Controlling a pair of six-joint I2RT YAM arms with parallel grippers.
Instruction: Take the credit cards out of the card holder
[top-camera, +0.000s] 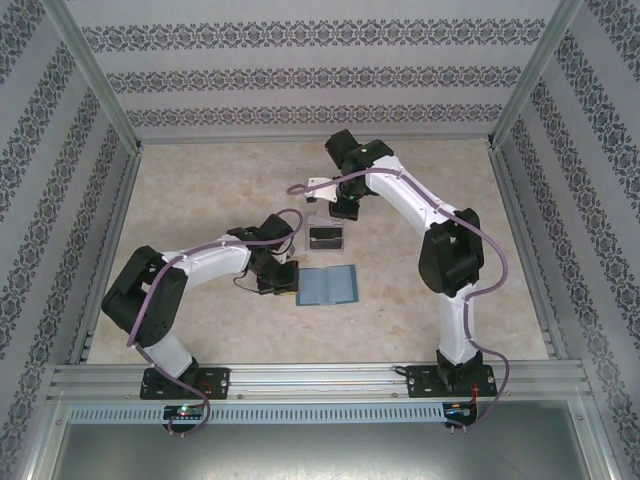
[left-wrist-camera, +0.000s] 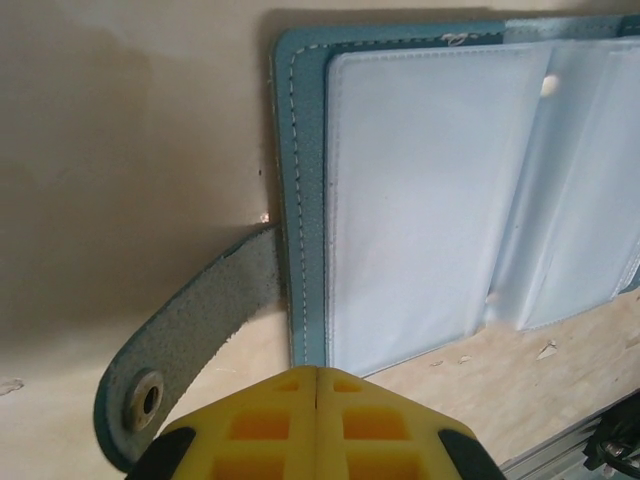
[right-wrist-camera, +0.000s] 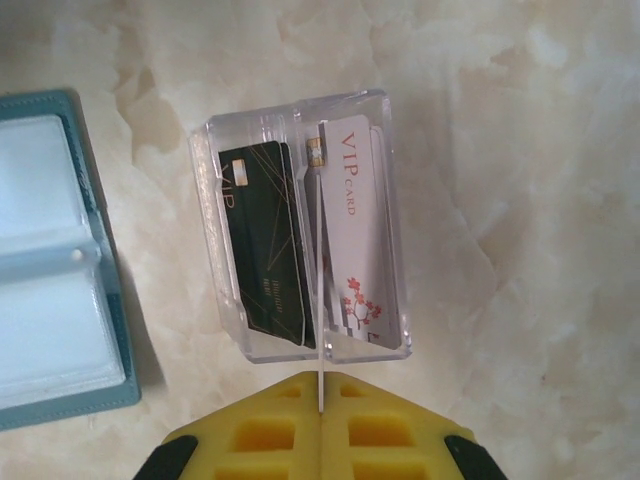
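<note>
card holder (top-camera: 328, 286) open flat, credit cards (right-wrist-camera: 268, 250) upright

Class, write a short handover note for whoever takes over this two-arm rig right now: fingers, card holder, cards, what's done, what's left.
The left gripper: fingers shut, holding nothing, at the edge of the open card holder, beside its strap.
The right gripper: fingers shut on a thin card seen edge-on, held above the clear box.
Done: the dark card and the pale VIP card are in the box, on either side of it; the holder's visible sleeves look empty.
Left: release that card, withdraw, probably check any hidden sleeves.
</note>
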